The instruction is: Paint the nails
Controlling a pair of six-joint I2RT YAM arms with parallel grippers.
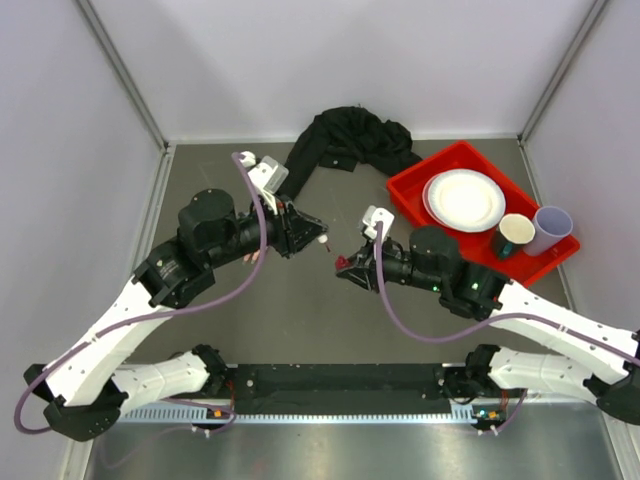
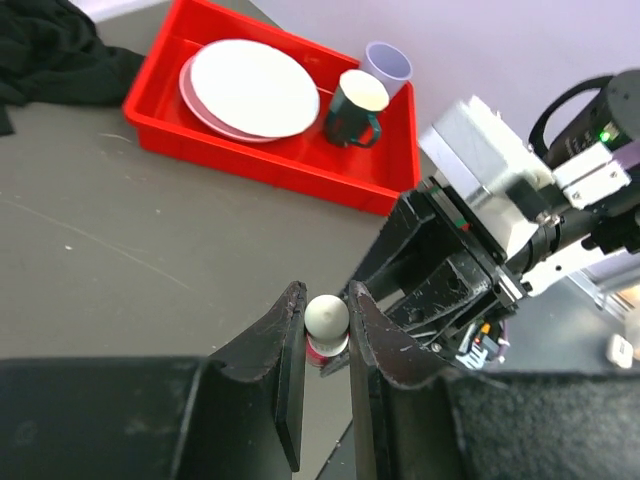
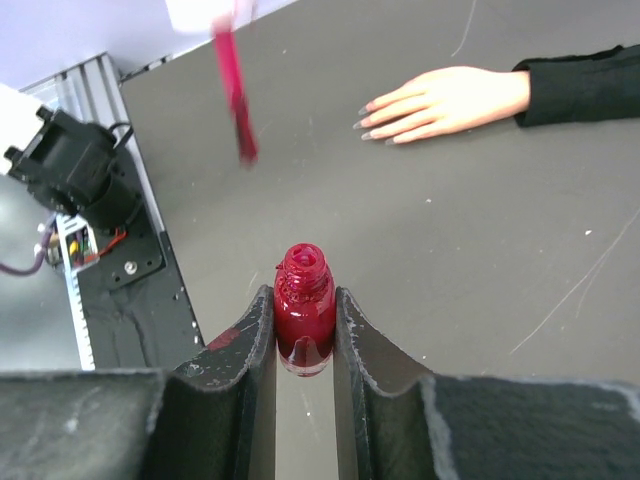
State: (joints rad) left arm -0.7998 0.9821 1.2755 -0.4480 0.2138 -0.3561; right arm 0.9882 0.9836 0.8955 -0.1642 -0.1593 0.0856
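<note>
**Both grips tight, polish open**

From above: the left gripper and right gripper face each other close together at the middle of the table. A black sleeve trails in from the far edge. Only a peach sliver of the mannequin hand shows under the left arm. A red tray at the far right holds a plate and a mug, with a lilac cup beside the mug.

Left wrist: the fingers are clenched on a white cap.

Right wrist: the fingers clamp an uncapped red polish bottle held well above the table. A red brush hangs above and beyond it. The hand lies flat, palm down, farther off to the right. Its nails point towards the brush but are well apart from it.
</note>
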